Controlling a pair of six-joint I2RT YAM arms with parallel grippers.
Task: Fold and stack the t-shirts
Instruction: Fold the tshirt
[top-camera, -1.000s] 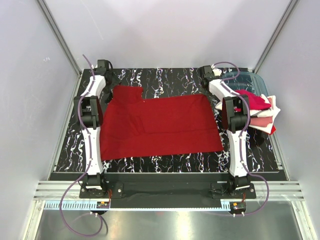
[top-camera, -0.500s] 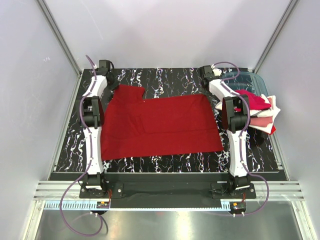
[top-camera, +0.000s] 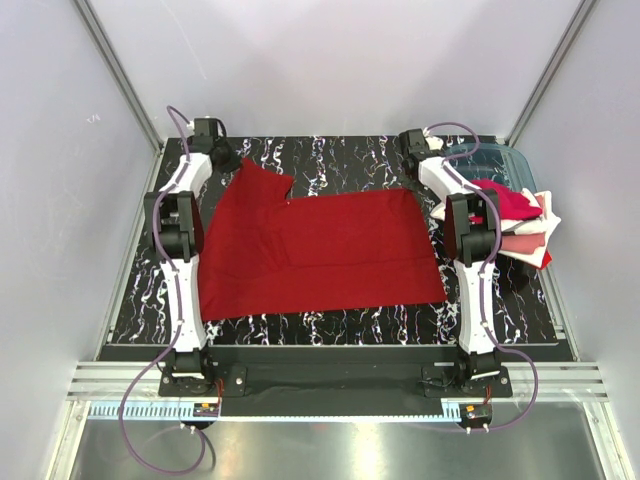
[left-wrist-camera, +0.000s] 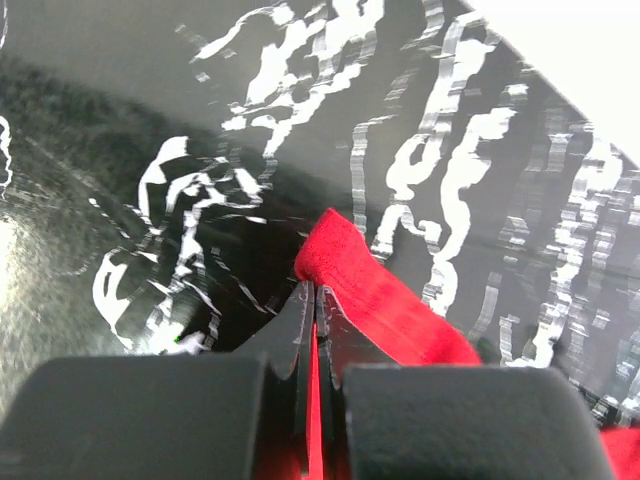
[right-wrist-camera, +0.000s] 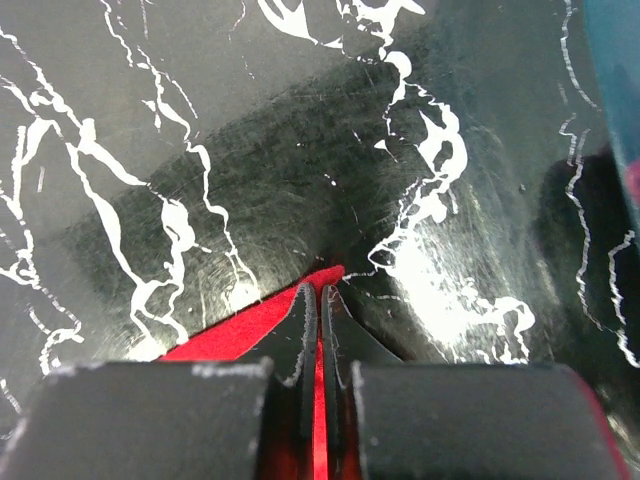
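A large deep red t-shirt (top-camera: 320, 250) lies spread across the black marbled table. My left gripper (top-camera: 235, 163) is at its far left corner, shut on the sleeve's edge. That edge is drawn up into a peak. In the left wrist view the red cloth (left-wrist-camera: 390, 305) runs out from between the closed fingertips of the left gripper (left-wrist-camera: 315, 290). My right gripper (top-camera: 416, 186) is shut on the far right corner. In the right wrist view the right gripper (right-wrist-camera: 321, 290) has a thin strip of red cloth (right-wrist-camera: 235, 325) pinched between its jaws.
A teal translucent bin (top-camera: 500, 155) stands at the far right, with a heap of red, pink and white t-shirts (top-camera: 520, 220) spilling over it. The table's far edge meets the white back wall just behind both grippers.
My left gripper has shut on the sleeve and drawn it up and toward the back, so the flat sleeve now forms a peak. The right gripper has stayed put.
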